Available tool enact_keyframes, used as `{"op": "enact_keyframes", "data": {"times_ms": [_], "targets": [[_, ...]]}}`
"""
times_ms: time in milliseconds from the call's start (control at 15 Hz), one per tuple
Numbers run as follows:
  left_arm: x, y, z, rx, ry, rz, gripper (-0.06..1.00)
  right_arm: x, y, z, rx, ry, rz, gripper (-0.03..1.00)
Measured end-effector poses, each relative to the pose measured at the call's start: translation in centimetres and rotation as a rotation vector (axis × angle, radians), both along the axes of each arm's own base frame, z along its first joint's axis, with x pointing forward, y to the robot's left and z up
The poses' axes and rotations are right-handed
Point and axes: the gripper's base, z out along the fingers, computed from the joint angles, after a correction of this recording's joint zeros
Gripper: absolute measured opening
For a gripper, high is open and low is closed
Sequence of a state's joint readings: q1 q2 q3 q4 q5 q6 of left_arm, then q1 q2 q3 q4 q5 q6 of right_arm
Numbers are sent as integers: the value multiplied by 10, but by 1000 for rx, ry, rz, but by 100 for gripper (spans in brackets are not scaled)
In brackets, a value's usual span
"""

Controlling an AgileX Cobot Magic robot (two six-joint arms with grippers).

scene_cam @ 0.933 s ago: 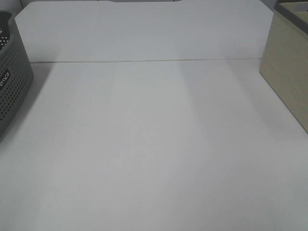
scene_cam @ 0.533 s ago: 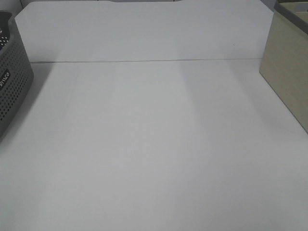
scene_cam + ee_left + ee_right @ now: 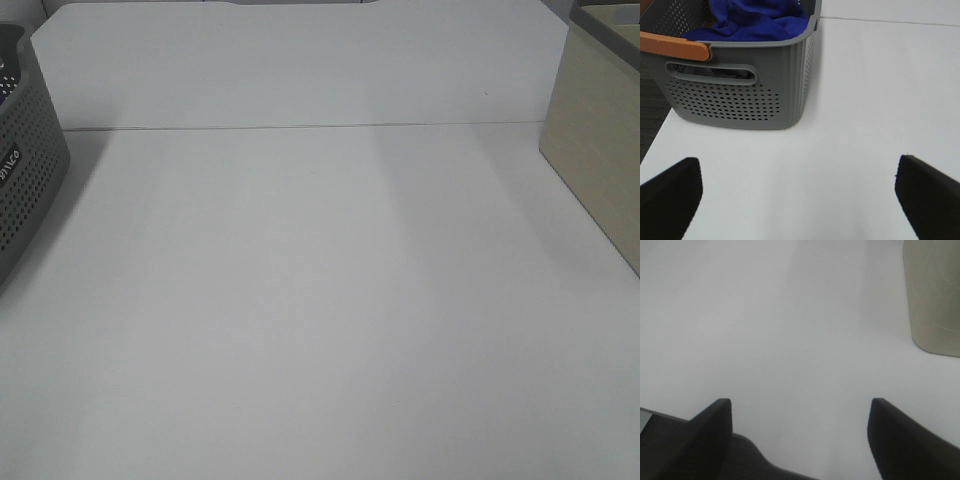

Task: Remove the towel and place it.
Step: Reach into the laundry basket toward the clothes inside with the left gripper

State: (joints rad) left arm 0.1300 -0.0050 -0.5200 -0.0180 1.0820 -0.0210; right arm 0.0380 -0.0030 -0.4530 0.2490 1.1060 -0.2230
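- Left gripper [image 3: 797,167], dark fingers spread wide, holding nothing, hovering over the bare white table [image 3: 865,90]
- Ahead of it, near but apart, a grey perforated basket [image 3: 740,95] standing at the table's edge, with a slot handle cut in its facing wall and an orange grip [image 3: 672,47] on the rim
- Royal-blue towel [image 3: 747,20] bunched inside the basket, soft folds rising to about rim level, touched by neither gripper
- Right gripper [image 3: 800,407], fingers only partly open and empty, poised over the table's near edge with dark floor [image 3: 695,455] showing beneath
- Ahead of the right gripper and well apart, the rounded corner of a beige box [image 3: 935,295] resting on the table
- From the high camera: basket at about 9 o'clock, cut off by the frame; beige box at about 2 o'clock; a thin seam crossing the tabletop toward 12 o'clock; open white surface between basket and box
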Motion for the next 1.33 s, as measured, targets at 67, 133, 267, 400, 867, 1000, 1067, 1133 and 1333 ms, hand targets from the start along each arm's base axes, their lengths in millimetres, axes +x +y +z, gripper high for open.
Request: {"op": "enact_keyframes", "data": {"times_ms": [67, 133, 267, 400, 867, 1000, 1067, 1133, 1333], "targets": [[0, 0, 0, 0, 0, 0, 99, 0, 0, 0, 3, 0, 11, 71], [0, 0, 0, 0, 0, 0, 99, 0, 0, 0, 3, 0, 11, 71], [0, 0, 0, 0, 0, 0, 99, 0, 0, 0, 3, 0, 11, 71], [0, 0, 0, 0, 0, 0, 99, 0, 0, 0, 3, 0, 11, 71], [0, 0, 0, 0, 0, 0, 99, 0, 0, 0, 3, 0, 11, 71], [0, 0, 0, 0, 0, 0, 99, 0, 0, 0, 3, 0, 11, 71], [0, 0, 0, 0, 0, 0, 99, 0, 0, 0, 3, 0, 11, 71], [0, 0, 0, 0, 0, 0, 99, 0, 0, 0, 3, 0, 11, 71], [0, 0, 0, 0, 0, 0, 99, 0, 0, 0, 3, 0, 11, 71]]}}
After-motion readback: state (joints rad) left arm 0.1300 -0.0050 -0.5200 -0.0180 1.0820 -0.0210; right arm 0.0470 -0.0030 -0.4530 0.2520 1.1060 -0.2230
